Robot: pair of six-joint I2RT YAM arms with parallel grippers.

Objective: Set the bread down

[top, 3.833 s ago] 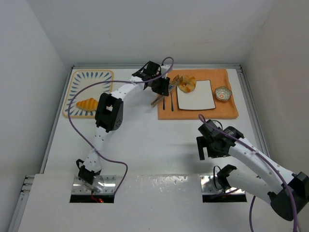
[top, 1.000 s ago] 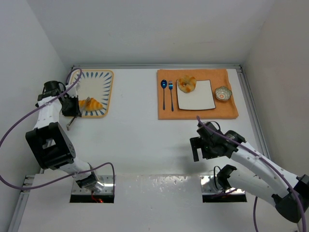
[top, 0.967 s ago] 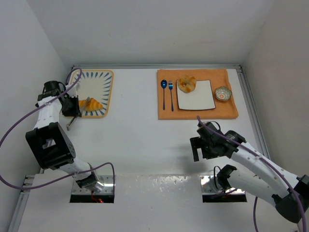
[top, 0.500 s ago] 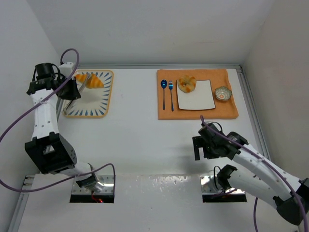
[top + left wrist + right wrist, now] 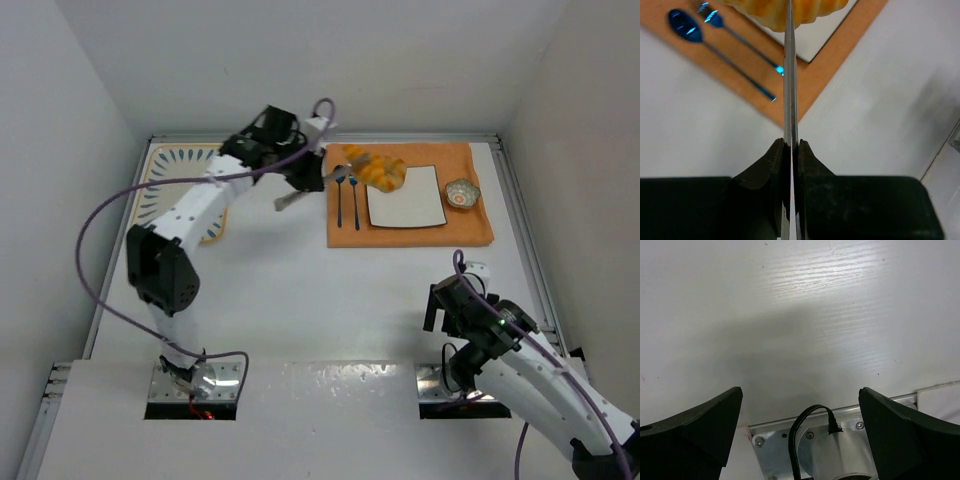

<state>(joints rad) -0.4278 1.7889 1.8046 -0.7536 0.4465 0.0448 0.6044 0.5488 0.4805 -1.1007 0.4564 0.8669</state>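
your left gripper [image 5: 791, 146] is clamped on metal tongs [image 5: 789, 75], squeezed almost flat; the croissant [image 5: 765, 12] sits pinched at their far tips, above the plate [image 5: 826, 31] corner.

Left wrist view: croissant [image 5: 775, 11] and tongs [image 5: 789, 90] run off the edge at 12 o'clock; the fork [image 5: 714, 18] looks blurred
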